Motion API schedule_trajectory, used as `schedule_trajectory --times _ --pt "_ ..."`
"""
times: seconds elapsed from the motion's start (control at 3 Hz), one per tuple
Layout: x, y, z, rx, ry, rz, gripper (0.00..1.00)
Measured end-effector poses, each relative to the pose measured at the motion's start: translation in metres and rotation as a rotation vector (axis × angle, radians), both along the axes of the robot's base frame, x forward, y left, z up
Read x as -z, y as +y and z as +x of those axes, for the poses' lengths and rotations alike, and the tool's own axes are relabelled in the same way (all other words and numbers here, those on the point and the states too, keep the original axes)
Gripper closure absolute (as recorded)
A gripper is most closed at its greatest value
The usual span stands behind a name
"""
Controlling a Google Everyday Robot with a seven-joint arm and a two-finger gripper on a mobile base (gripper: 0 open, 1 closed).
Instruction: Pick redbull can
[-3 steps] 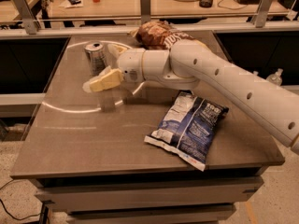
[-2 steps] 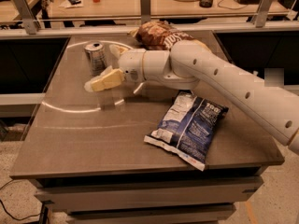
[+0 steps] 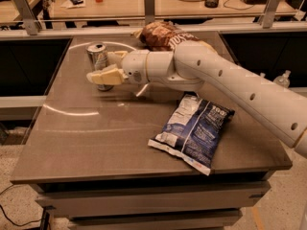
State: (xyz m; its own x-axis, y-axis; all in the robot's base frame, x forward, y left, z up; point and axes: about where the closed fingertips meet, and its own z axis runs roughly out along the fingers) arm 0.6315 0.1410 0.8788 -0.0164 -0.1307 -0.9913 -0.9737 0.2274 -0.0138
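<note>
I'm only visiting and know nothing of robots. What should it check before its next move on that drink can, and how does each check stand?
1. The can stands upright on the table: ok.
2. The tool is level with the can, its fingers apart: ok.
3. The can lies between the fingers: cannot tell; one finger crosses in front of it.
4. Fingers are touching the can: cannot tell.
5. The brown bag and blue bag lie apart from the can: ok.
</note>
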Motion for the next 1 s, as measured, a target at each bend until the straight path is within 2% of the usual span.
schedule_trajectory --times 0.67,1.0 --pt "-0.008 -0.003 -0.005 -0.024 -0.003 0.002 0.88" --pt "-0.032 0.007 -0.012 -0.09 0.0 0.045 1.0"
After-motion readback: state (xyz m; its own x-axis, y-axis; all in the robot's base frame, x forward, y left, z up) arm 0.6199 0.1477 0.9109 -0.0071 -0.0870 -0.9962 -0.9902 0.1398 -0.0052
